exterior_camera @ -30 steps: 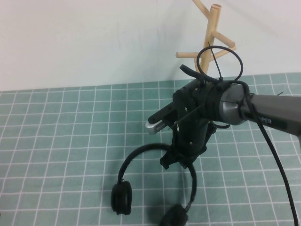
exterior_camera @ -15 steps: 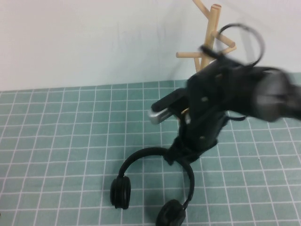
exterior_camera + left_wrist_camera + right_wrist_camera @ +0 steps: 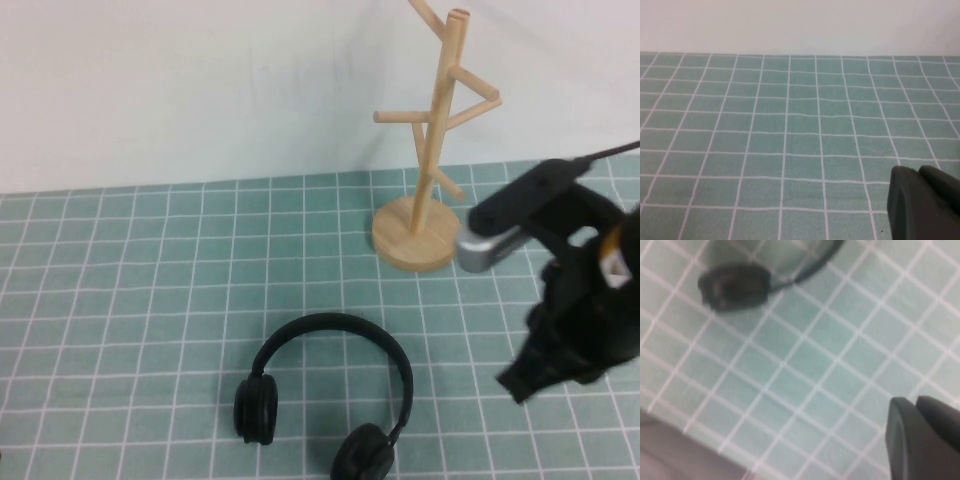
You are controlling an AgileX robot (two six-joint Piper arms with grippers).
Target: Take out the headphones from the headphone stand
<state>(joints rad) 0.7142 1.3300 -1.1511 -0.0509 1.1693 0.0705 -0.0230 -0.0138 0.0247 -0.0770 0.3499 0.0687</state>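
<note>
The black headphones [image 3: 330, 325] lie flat on the green grid mat, in front of and to the left of the wooden headphone stand [image 3: 432, 140], apart from it. The stand's pegs are bare. My right gripper [image 3: 518, 383] is at the right, to the right of the headphones and in front of the stand, shut and empty. In the right wrist view one ear cup [image 3: 735, 286] shows away from my right gripper [image 3: 915, 405]. My left gripper [image 3: 912, 172] is shut and empty over bare mat; it is out of the high view.
The green grid mat [image 3: 150, 300] covers the table up to a white wall [image 3: 200, 80] behind. The stand's round base [image 3: 400, 245] sits near the mat's back edge. The table's front edge shows in the right wrist view [image 3: 690, 450].
My right gripper has let go of the headband and swung right, away from the headphones. The headphones now rest still on the mat. The stand is uncovered.
</note>
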